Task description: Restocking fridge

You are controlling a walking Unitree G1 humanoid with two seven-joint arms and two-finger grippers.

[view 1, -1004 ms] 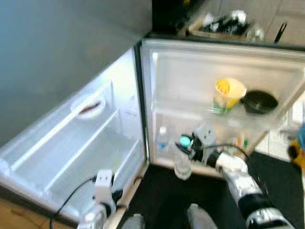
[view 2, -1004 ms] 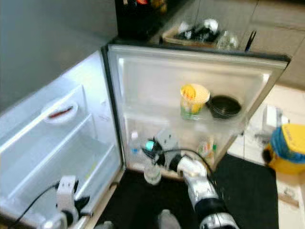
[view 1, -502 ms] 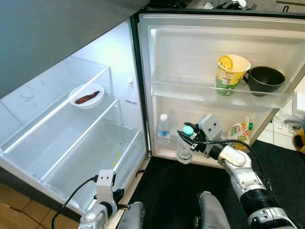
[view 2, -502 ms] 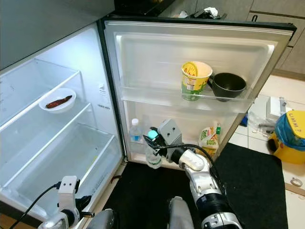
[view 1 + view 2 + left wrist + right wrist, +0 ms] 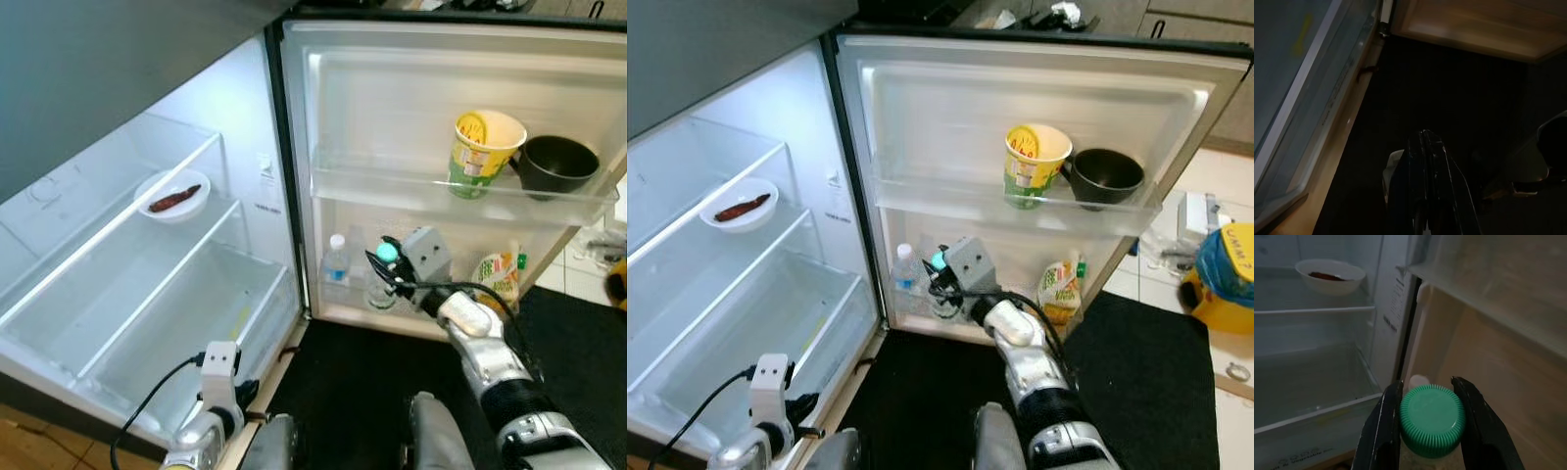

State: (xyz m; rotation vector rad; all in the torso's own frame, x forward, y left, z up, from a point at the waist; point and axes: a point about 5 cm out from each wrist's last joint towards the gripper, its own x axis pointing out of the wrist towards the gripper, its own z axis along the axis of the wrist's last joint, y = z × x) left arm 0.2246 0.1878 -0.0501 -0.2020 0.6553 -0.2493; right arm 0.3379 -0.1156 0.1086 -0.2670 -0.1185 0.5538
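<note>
Right gripper (image 5: 1432, 423), lower centre, is clamped on the green-capped bottle (image 5: 1432, 417); I'd seat it upright in the lower door shelf (image 5: 348, 311) beside the water bottle (image 5: 336, 270) before letting go.

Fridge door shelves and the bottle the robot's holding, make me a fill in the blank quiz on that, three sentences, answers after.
1. The right gripper grips a bottle with a ______ cap.
2. On the upper door shelf, the black bowl stands beside a yellow and green ______.
3. Inside the fridge, the white dish sits on the ______ shelf.

Missing words: green; cup; upper
</note>
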